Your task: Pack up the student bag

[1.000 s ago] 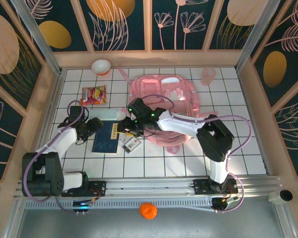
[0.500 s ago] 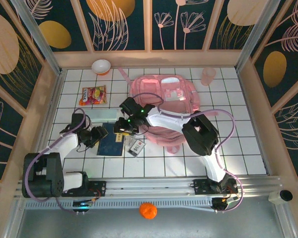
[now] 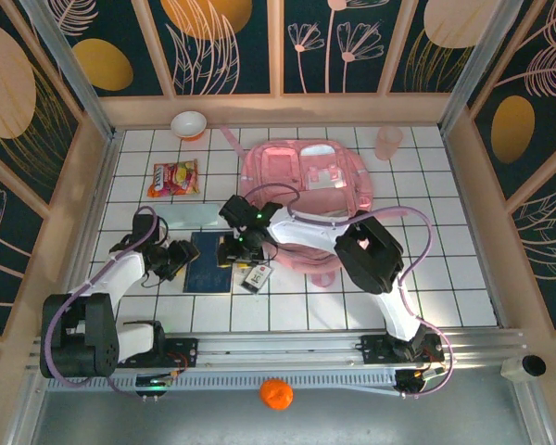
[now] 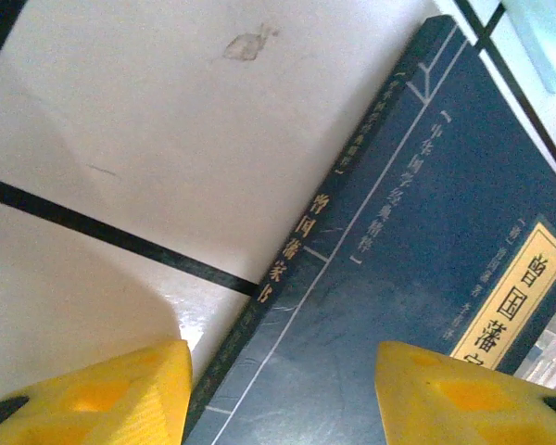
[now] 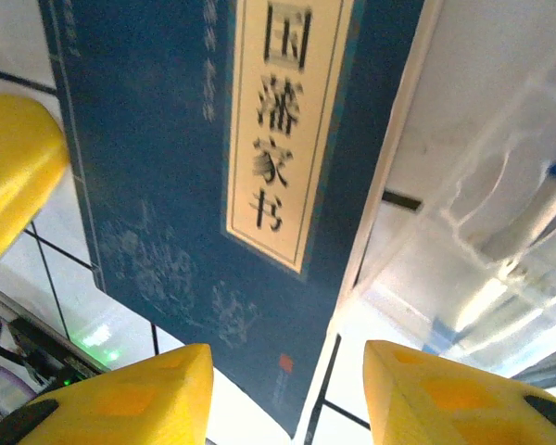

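Note:
The student bag (image 3: 308, 190), a large soft pink backpack, lies at the back middle of the tiled table. To the left of it lies a dark blue book (image 3: 208, 262) (image 4: 417, 250) (image 5: 167, 167) with a cream title label. My left gripper (image 3: 182, 259) (image 4: 283, 399) is open and straddles the book's spine edge, one yellow finger over the tile and one over the cover. On the book's right edge sits my right gripper (image 3: 233, 250) (image 5: 287, 389), also open, low over the cover and the tile beside it.
A small clear packet (image 3: 257, 275) (image 5: 500, 232) lies just right of the book. A clear flat case (image 3: 195, 215) sits behind it. A snack bag (image 3: 174, 177), a bowl (image 3: 189, 123) and a pink cup (image 3: 387, 142) stand farther back. Wooden walls ring the table.
Both grippers came down and closed in on the book from either side. The left jaws narrowed. The book and the small packet shifted slightly toward the front right.

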Controlling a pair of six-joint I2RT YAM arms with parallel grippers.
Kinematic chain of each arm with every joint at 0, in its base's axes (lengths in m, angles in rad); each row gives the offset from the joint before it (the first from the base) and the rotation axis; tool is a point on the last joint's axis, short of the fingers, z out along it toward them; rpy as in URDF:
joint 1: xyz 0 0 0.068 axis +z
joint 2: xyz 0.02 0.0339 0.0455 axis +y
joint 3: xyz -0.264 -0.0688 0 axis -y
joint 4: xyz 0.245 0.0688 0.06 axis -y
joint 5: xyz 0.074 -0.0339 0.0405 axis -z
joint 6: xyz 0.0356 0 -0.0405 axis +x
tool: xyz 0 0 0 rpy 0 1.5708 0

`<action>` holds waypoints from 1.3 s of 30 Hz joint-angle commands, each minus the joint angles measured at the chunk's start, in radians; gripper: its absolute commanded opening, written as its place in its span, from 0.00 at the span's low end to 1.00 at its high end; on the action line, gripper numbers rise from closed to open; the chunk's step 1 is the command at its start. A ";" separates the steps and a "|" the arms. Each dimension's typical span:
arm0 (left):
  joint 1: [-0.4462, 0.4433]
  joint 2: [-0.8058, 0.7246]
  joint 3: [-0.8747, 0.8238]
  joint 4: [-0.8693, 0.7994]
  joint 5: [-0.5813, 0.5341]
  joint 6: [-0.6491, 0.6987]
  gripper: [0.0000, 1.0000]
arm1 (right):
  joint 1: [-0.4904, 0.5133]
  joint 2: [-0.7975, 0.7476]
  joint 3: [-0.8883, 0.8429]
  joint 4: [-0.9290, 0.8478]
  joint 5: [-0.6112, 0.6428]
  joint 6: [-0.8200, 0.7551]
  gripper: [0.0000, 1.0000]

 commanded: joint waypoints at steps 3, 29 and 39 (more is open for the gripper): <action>-0.002 -0.003 -0.032 -0.010 0.006 -0.023 0.54 | 0.030 0.000 -0.017 -0.039 -0.059 0.010 0.46; -0.001 -0.125 -0.056 -0.036 0.308 -0.053 0.50 | -0.014 0.083 -0.031 0.044 -0.096 -0.002 0.10; -0.002 -0.155 -0.094 0.020 0.433 -0.078 0.50 | -0.014 0.080 -0.039 0.074 -0.108 -0.005 0.09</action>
